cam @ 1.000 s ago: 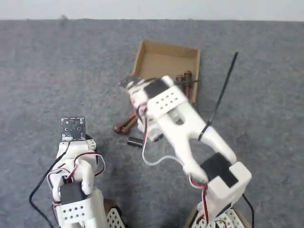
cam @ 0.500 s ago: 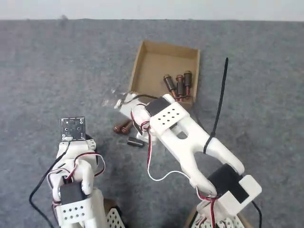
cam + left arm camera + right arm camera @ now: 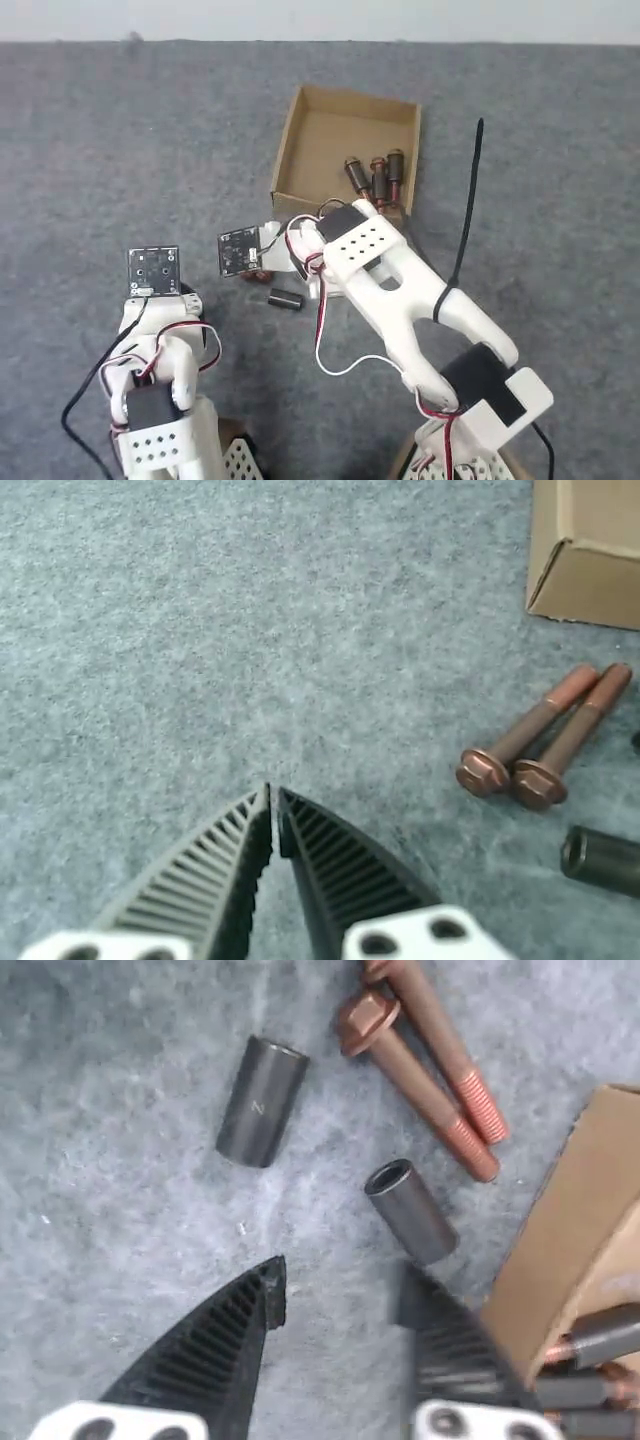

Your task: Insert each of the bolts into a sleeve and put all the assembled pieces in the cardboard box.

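**Fig. A robotics test bench in a laboratory-type room.**
A grey felt-like mat (image 3: 120, 130) covers the table up to a pale wall (image 3: 320, 18) at twelve o'clock. The white plastic left arm (image 3: 160, 400) stands at seven o'clock and the right arm (image 3: 400, 290) at five o'clock, with exposed wiring (image 3: 318, 345). Loose bolts (image 3: 540, 745), sleeves (image 3: 262, 1102) and a cardboard box (image 3: 340, 140) lie near the centre.

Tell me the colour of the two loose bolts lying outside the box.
The bolts are copper-brown; the left wrist view shows them best.
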